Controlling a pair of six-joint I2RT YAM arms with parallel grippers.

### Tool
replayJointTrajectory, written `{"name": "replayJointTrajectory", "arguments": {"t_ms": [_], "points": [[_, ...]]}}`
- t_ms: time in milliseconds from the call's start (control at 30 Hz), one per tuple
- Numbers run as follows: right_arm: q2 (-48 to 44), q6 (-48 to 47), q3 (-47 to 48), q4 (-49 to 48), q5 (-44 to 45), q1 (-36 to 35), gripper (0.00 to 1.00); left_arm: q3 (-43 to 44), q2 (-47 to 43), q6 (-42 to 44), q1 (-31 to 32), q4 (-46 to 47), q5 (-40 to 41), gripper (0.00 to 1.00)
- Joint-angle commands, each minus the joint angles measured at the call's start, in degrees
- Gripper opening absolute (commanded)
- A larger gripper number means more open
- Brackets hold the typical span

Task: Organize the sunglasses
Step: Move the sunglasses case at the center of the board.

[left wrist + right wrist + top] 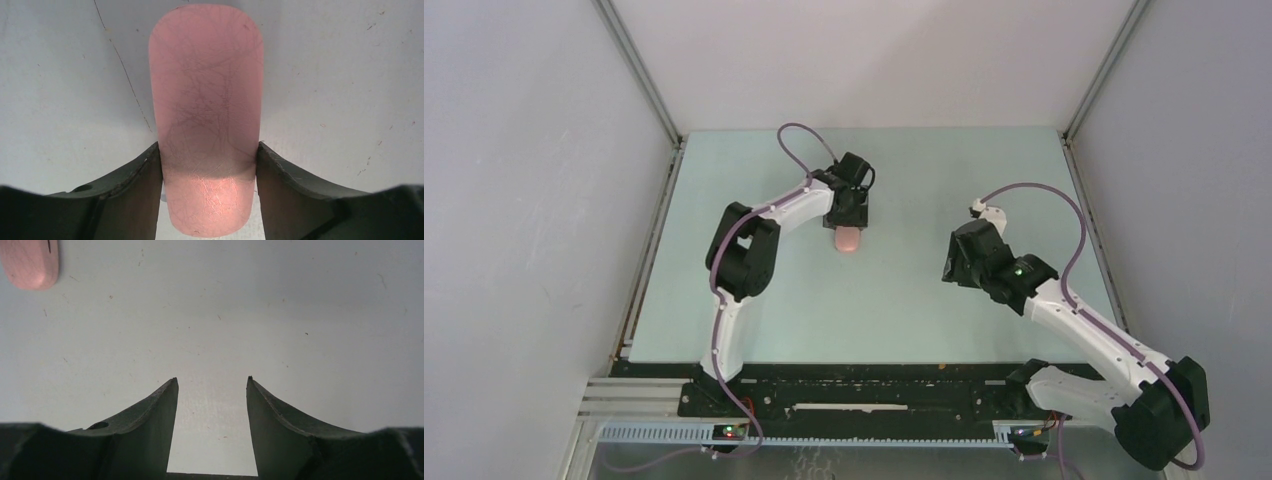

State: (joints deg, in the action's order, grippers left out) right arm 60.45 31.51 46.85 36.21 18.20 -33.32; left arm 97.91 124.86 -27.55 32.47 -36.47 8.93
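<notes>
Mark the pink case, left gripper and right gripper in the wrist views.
pink case (206, 90): left wrist view, middle of its top face.
left gripper (208, 143): left wrist view, midway between its fingertips, which flank the case.
right gripper (212, 378): right wrist view, midway between its fingertips.

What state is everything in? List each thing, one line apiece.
pink case: closed, clamped across its sides.
left gripper: shut on the pink case.
right gripper: open, holding nothing.
sunglasses: not in view.
</notes>
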Motion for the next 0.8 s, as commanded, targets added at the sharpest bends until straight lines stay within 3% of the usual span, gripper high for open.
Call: {"name": "replayJointTrajectory", "arguments": {"t_ms": [0, 167, 233, 267, 300, 333, 367, 567, 767], "points": [[-2.0, 1.1, -0.7, 0.9, 1.4, 0.5, 0.61, -1.9, 1.2, 0.0, -0.2, 2.4, -4.2, 0.26], [-2.7, 0.6, -0.8, 0.6, 0.1, 0.6, 0.61, -1.8, -2.2, 1.4, -0.2, 1.5, -2.8, 0.52], [-3.7, 0.4, -0.6, 1.0, 0.4, 0.7, 0.61, -2.1, -5.2, 1.5, -0.2, 1.7, -1.7, 0.67], [-4.6, 0.4, -0.2, 1.6, 1.1, 0.8, 0.66, -2.3, -6.9, 1.6, -0.3, 1.9, -1.3, 0.75], [-5.6, 0.3, 0.2, 2.3, 2.3, 0.9, 0.89, -2.4, -8.6, 1.7, -0.4, 2.0, -1.4, 0.82], [-6.8, 0.4, 0.6, 3.2, 3.9, 1.1, 0.98, -2.1, -10.3, 1.7, -0.6, 1.8, -1.6, 0.88], [-8.0, 0.3, 1.5, 4.5, 5.3, 1.5, 0.99, -1.7, -11.8, 1.7, -0.9, 1.4, -2.0, 0.91], [-15.9, -2.3, 7.4, 8.2, 8.6, 4.8, 1.0, -1.0, -22.9, 1.3, -1.3, -0.8, -3.2, 0.93], [-22.8, -4.8, 9.9, 8.6, 9.8, 5.9, 1.0, -11.3, -41.5, 2.2, -1.3, 0.7, -4.1, 0.91]]}}
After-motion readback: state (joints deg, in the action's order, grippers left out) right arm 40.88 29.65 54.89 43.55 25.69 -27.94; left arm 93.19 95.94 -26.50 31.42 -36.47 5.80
